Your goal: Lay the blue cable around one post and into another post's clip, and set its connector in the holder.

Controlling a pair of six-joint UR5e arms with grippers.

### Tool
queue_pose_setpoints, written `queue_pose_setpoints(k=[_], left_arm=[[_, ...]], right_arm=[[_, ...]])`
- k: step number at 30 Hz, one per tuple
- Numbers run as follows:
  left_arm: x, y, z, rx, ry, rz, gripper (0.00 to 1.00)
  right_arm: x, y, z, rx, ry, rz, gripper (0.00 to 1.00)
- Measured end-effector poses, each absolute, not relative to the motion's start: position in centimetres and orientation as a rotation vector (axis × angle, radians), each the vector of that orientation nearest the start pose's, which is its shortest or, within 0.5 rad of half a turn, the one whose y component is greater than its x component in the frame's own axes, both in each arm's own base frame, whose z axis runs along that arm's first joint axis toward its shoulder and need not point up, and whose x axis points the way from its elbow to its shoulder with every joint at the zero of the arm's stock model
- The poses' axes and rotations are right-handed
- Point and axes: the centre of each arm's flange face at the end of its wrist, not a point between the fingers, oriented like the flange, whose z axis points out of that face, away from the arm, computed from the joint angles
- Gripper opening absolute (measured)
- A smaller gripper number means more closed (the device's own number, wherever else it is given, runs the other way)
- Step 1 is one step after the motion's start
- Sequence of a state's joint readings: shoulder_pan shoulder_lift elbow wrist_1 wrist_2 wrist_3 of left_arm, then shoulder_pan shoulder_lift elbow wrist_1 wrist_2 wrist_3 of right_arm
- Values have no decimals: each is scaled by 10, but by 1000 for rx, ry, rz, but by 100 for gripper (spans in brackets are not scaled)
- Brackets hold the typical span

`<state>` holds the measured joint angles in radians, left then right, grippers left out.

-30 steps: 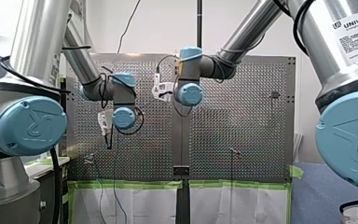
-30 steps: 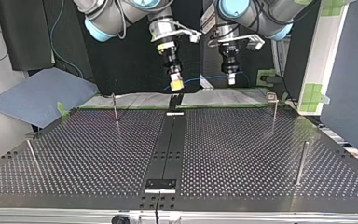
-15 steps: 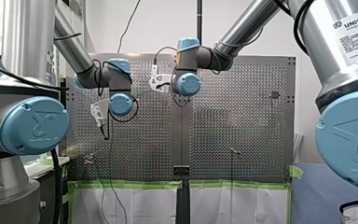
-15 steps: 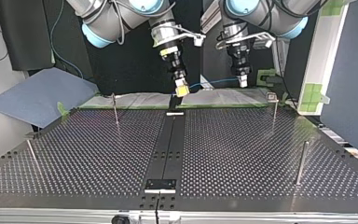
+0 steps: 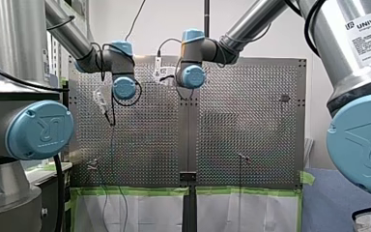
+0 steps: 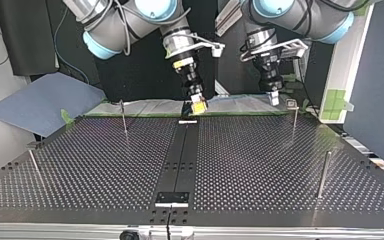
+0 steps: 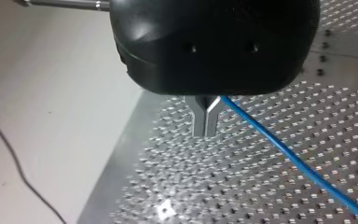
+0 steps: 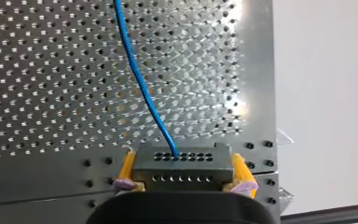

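Right tool (image 6: 198, 104) farther out; cable (image 8: 142, 87) seemingly ahead

Two arms (image 6: 120, 25), two pincers (image 6: 198, 104), four posts (image 6: 123, 116), one blue cable (image 8: 142, 84), one connector (image 8: 182, 165).

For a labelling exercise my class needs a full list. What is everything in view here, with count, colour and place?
perforated table: one, silver, under both arms
centre strip: one, black, down the table's middle
posts: four, metal, upright, two on each side of the strip
blue cable: one, blue, runs from the connector over the table
connector: one, grey, between the right gripper's yellow pads
green tape: strip, green, along the table edge nearest the arms
white sheet: one, white, below the tape
blue mat: one, blue, off the table at the top view's left
arms: two, silver with blue caps
left gripper: black, metal fingers together, cable beside them
right gripper: clamped on the connector
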<state>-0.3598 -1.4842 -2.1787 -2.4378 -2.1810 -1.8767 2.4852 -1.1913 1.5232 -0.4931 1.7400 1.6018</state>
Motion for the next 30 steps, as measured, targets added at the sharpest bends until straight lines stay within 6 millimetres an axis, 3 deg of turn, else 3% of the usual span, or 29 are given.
queue_pose_setpoints(k=[18,30], left_arm=[[349,-190,339,-504,1364,-81,0],[348,-173,380,-549,1329,-58,0]], right_arm=[[591,-307,392,1543,-724,1914,0],[599,-306,410,1545,-664,1976,0]])
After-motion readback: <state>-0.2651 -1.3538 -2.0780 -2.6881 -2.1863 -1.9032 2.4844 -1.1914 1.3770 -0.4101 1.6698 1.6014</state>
